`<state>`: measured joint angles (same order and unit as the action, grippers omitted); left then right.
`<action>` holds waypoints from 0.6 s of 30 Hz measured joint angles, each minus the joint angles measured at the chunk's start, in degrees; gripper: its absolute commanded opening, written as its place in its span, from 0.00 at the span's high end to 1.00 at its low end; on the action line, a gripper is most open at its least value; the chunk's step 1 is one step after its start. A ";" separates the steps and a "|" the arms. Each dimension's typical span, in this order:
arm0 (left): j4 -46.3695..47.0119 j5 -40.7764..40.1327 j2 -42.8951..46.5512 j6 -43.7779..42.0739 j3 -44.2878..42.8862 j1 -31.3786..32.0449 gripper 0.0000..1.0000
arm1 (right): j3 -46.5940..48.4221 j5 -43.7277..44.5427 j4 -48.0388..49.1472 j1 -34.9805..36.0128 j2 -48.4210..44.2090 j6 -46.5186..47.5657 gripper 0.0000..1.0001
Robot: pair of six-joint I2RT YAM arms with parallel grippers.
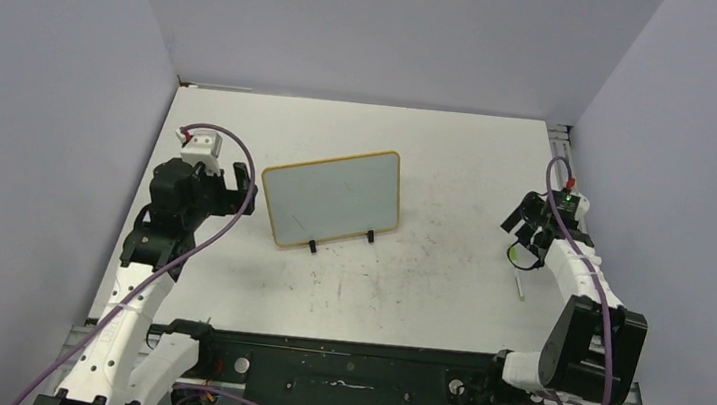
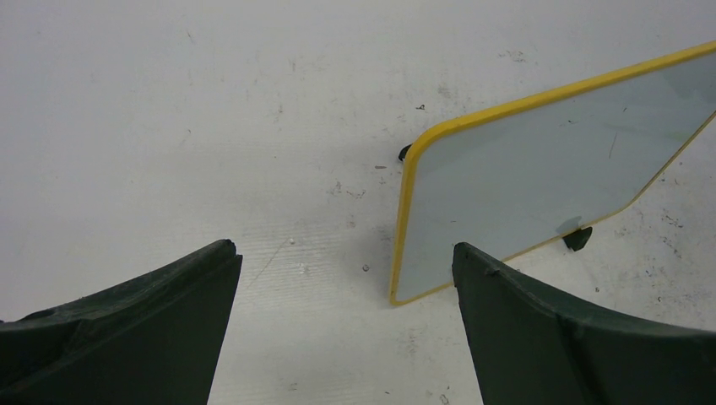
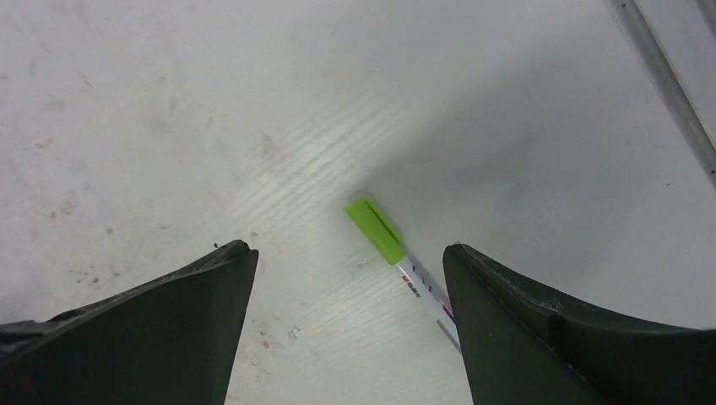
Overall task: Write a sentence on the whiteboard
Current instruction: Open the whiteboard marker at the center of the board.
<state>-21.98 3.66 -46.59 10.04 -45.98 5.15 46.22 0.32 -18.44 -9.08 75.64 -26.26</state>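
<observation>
The whiteboard [image 1: 335, 198], yellow-framed on small black feet, stands tilted at the table's middle. Its lower left corner shows in the left wrist view [image 2: 540, 169]. No sentence shows on its pale surface, only a few faint streaks. My left gripper [image 1: 243, 192] hovers open just left of the board, its jaws [image 2: 344, 247] empty over bare table. My right gripper [image 1: 523, 242] is open at the right, low over a marker [image 3: 397, 251] with a green cap and white barrel. The marker lies flat between the fingers, close to the right one, and partly shows in the top view [image 1: 519, 280].
A white table stained with old marks [image 1: 408, 268] fills the space, with grey walls on three sides. A metal rail [image 1: 562, 143] runs along the right edge, seen in the right wrist view [image 3: 667, 84]. The arm bases and a black bar [image 1: 347, 372] sit at the near edge.
</observation>
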 measured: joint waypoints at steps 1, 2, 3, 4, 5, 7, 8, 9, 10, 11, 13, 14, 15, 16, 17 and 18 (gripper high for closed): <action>-0.04 -0.28 -0.02 -0.04 0.00 0.26 0.04 | -0.46 -0.72 -0.04 -1.46 1.22 -0.15 0.17; -0.11 -0.57 -0.02 -0.07 0.00 0.55 0.04 | -0.90 -1.36 -0.04 -2.40 2.43 -0.20 0.17; -0.15 -0.85 -0.02 -0.07 0.00 0.87 0.04 | -1.27 -1.97 -0.07 -2.97 3.56 -0.22 0.17; -0.20 -1.09 -0.04 -0.11 0.00 1.27 0.04 | -1.64 -2.40 -0.09 -3.23 4.55 -0.20 0.17; -0.33 -1.49 -0.04 -0.15 0.00 1.68 0.04 | -2.01 -2.75 -0.17 -3.28 5.22 -0.20 0.17; -0.70 -2.25 -0.04 -0.22 0.00 2.45 0.04 | -2.38 -2.84 -0.72 -3.28 6.01 -0.17 0.17; -0.90 -2.64 -0.04 -0.24 0.00 2.80 0.04 | -2.51 -2.84 -0.72 -3.28 6.25 -0.17 0.17; -1.09 -3.04 -0.04 -0.24 0.00 3.10 0.04 | -2.54 -2.82 -0.74 -3.28 6.51 -0.17 0.18; -1.25 -3.39 -0.04 -0.26 0.00 3.32 0.04 | -2.56 -2.84 -0.72 -3.26 6.91 -0.17 0.18; -1.38 -3.61 -0.04 -0.26 0.00 3.52 0.04 | -2.56 -2.82 -0.72 -3.28 7.37 -0.17 0.18; -1.46 -3.98 -0.04 -0.26 0.00 3.85 0.04 | -2.62 -2.78 -0.72 -3.32 8.31 -0.15 0.18; -1.49 -4.15 -0.04 -0.26 0.00 4.04 0.04 | -2.69 -2.75 -0.76 -3.32 8.63 -0.13 0.18; -1.49 -4.39 -0.04 -0.26 0.00 4.26 0.04 | -2.82 -2.75 -0.76 -3.32 8.79 -0.11 0.20; -1.51 -4.59 -0.04 -0.26 0.00 4.44 0.04 | -2.97 -2.75 -0.83 -3.32 8.79 -0.07 0.21; -1.51 -4.76 -0.04 -0.26 0.00 4.61 0.04 | -3.08 -2.73 -0.94 -3.32 8.79 0.02 0.21; -1.55 -4.92 -0.02 -0.26 0.00 4.70 0.04 | -3.13 -2.69 -0.94 -3.32 8.81 0.07 0.23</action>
<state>-23.53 -1.26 -46.61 9.78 -45.98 9.85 43.09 -2.37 -19.38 -12.40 84.44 -26.20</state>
